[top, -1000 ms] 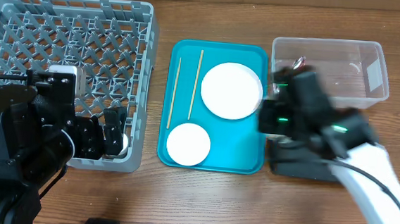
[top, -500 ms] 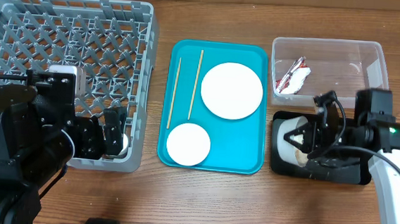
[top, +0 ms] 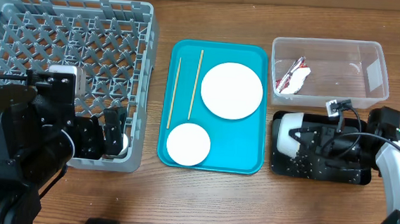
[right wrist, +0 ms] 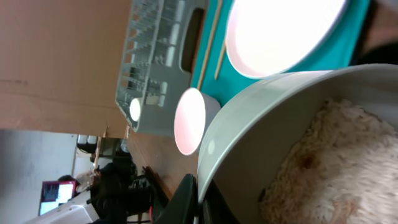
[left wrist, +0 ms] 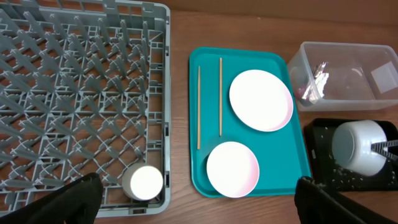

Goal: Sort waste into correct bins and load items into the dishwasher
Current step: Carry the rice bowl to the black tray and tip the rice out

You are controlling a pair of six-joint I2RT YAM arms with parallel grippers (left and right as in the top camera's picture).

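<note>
Your right gripper (top: 305,138) was clamped on the rim of the rice bowl (top: 287,132), which lay tipped on its side over the black tray (top: 323,171). The rice (right wrist: 323,162) looked packed in, so you'd likely have needed a steeper tilt and a shake, with the mouth inside the tray's walls. Your left gripper (top: 106,135) hung spread apart over the rack (top: 23,22), by the cup (left wrist: 144,182). I counted one plate (top: 232,90), a second bowl (top: 188,144), two chopsticks (top: 175,92), one cup, and one wrapper (top: 290,77) in the tub (top: 372,67).
</note>
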